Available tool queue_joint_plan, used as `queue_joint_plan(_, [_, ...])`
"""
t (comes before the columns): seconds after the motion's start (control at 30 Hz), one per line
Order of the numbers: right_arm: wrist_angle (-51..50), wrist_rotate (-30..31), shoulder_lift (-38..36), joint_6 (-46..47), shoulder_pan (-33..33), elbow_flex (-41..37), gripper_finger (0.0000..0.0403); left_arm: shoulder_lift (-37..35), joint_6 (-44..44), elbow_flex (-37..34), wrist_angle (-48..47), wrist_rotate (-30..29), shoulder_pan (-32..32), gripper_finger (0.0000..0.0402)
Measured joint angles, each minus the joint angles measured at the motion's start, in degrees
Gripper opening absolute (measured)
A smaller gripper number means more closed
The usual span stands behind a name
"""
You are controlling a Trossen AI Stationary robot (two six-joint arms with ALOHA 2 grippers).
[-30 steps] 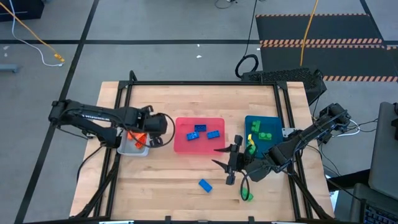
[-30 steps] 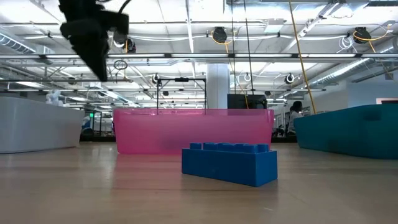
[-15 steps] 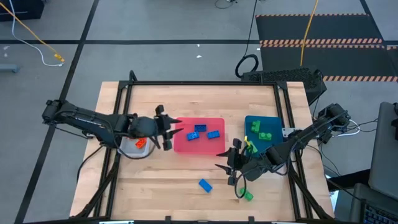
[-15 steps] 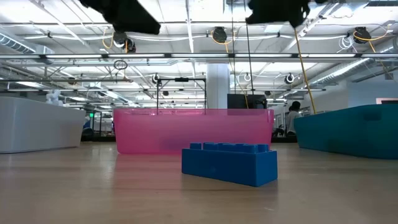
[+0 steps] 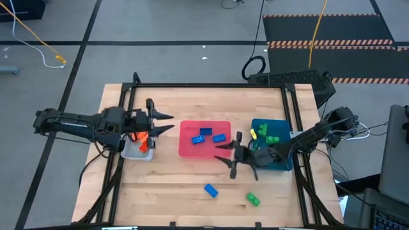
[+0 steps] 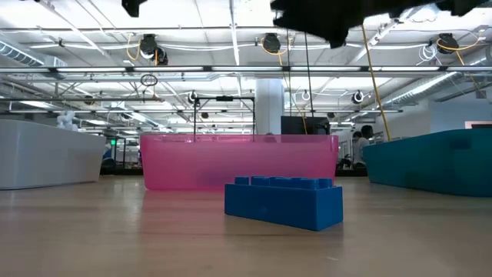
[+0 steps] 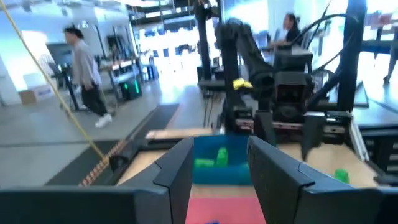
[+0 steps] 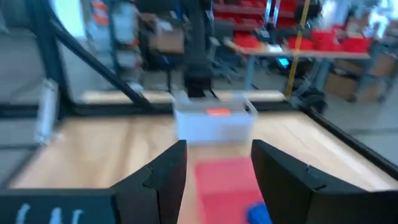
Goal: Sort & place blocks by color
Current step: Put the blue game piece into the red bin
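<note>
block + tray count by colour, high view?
Blue blocks: 4 (3 in pink tray, 1 loose on the table)
Green blocks: about 4 (3 in teal tray, 1 loose)
Orange blocks: cluster in grey tray, cannot count
Trays: 3
Total blocks: at least 9

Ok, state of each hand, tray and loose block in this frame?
left hand: open, empty, by the grey tray
right hand: open, empty, between pink and teal trays
grey tray: holds orange blocks
pink tray: holds blue blocks
teal tray: holds green blocks
blue block: loose on table
green block: loose on table
</note>
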Motion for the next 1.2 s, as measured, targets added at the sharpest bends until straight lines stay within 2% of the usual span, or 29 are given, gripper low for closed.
queue_joint_plan(0.17, [-8.4, 1.2, 0.0, 1.4, -4.4, 4.1, 0.0176, -0.1, -2.1, 0.0, -7.1, -0.1, 0.0, 0.0152])
queue_joint_plan(0.37, [-40.8, -2.2, 1.7, 9.5, -7.6, 19.4, 0.0176, -2.6, -1.6, 0.0, -8.6, -2.3, 0.6, 0.0152])
queue_joint_plan(0.47, [-52.6, -5.7, 4.6, 11.9, -7.7, 27.3, 0.0177, -5.9, -1.3, 0.0, -10.1, -2.3, 0.8, 0.0152])
queue_joint_plan(0.7, [-71.0, -14.4, 14.6, 17.1, -6.2, 44.1, 0.0201, -16.7, -2.5, 0.1, -17.2, -3.8, 0.8, 0.0152])
queue_joint_plan(0.83, [-77.5, -19.1, 22.2, 19.8, -5.8, 51.7, 0.0225, -20.4, -4.4, 0.1, -18.5, -3.7, 0.6, 0.0152])
queue_joint_plan(1.0, [-83.0, -29.1, 29.7, 27.1, -5.4, 58.1, 0.0252, -20.8, -4.6, 0.1, -21.0, -3.7, -0.4, 0.0152])
queue_joint_plan(1.2, [-80.7, -38.2, 32.4, 38.1, -4.3, 61.3, 0.0258, -20.9, -4.2, 0.1, -20.7, -3.7, -2.1, 0.0152])
